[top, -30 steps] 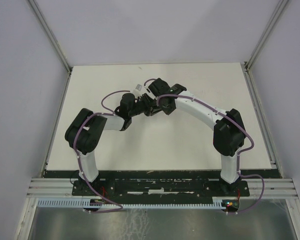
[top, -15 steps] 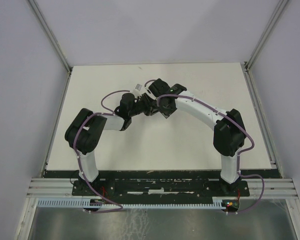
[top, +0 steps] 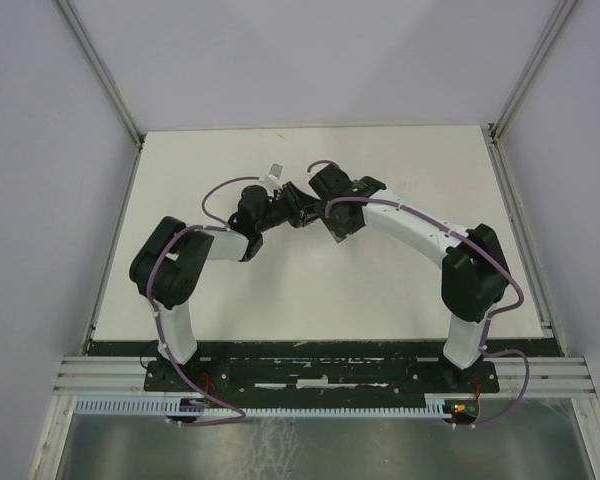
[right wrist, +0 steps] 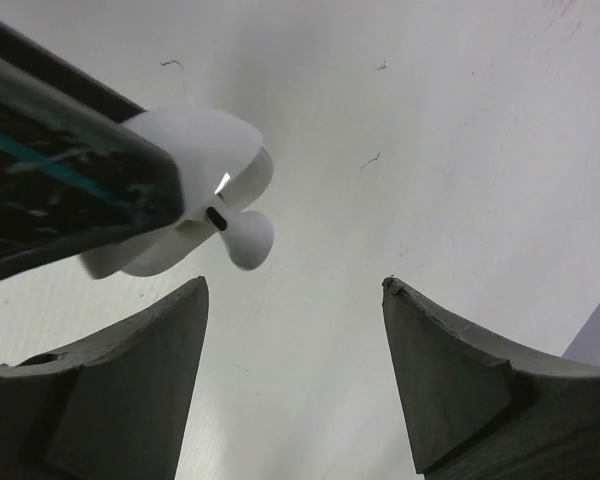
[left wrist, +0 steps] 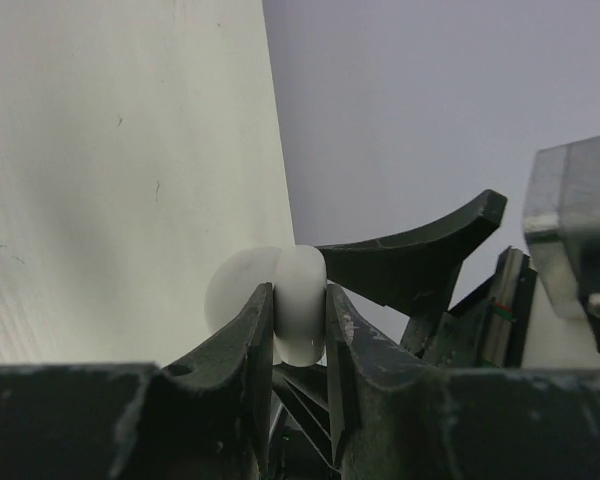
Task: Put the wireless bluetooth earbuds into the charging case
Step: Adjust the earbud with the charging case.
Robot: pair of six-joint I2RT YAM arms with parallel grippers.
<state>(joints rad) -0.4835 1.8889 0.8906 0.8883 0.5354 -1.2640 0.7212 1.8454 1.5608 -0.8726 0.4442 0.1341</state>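
My left gripper (left wrist: 300, 312) is shut on the white charging case (left wrist: 298, 292), held edge-on above the table with its lid (left wrist: 232, 288) swung open. In the right wrist view the case (right wrist: 198, 148) shows at the upper left, and a white earbud (right wrist: 248, 238) sticks out of it, rounded end outward. My right gripper (right wrist: 295, 290) stands open just short of that earbud, with nothing between its fingers. From above, both grippers meet mid-table: the case (top: 276, 172), my left gripper (top: 278, 192) (top: 300, 196) and my right gripper.
The white table (top: 400, 290) is bounded by grey walls (top: 40, 150) on the left, right and back. One dark finger (left wrist: 420, 258) of the right gripper reaches close beside the case in the left wrist view.
My right gripper has opened and let go of the earbud, then drawn back a little to the right. The left gripper keeps holding the case in about the same spot.
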